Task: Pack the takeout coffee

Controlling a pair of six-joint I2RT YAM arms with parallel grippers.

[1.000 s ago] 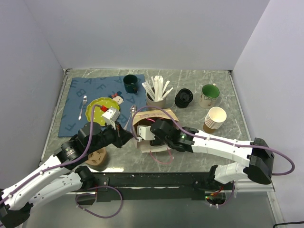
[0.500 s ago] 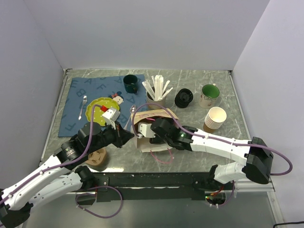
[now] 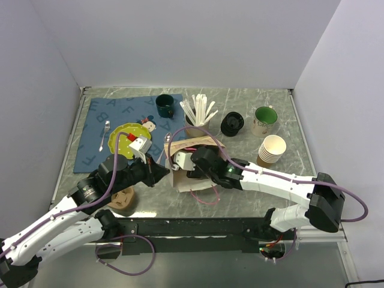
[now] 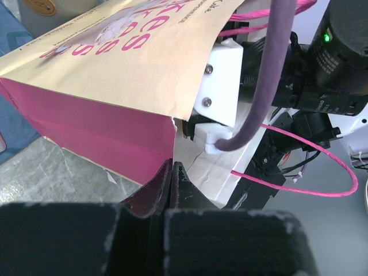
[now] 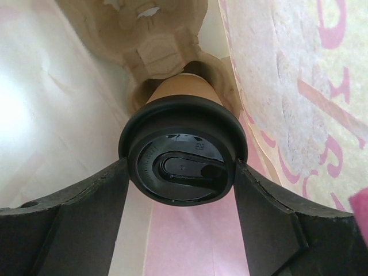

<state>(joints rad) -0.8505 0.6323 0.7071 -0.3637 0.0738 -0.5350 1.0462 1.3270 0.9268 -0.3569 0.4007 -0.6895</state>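
The takeout coffee (image 5: 181,158), a tan cup under a black lid, sits in a well of a moulded pulp carrier (image 5: 155,34) inside the tan and pink paper bag (image 3: 201,143). My right gripper (image 5: 181,172) reaches into the bag, and its fingers (image 5: 86,213) press the lid from both sides. In the top view the bag hides the cup and the right fingertips. My left gripper (image 4: 172,167) is shut on the bag's mouth edge (image 4: 115,69), at the bag's left side (image 3: 163,173).
A stack of lidless tan cups (image 3: 271,150), black lids (image 3: 231,123) and a green mug (image 3: 264,120) stand to the right. A stirrer cup (image 3: 198,117) and dark mug (image 3: 165,105) stand behind the bag. A placemat (image 3: 108,114) with plate (image 3: 123,133) lies left. A brown carrier (image 3: 123,201) lies near-left.
My right wrist has moved a little left and farther into the bag, and the bag's top flap has shifted slightly. The left arm has stayed put.
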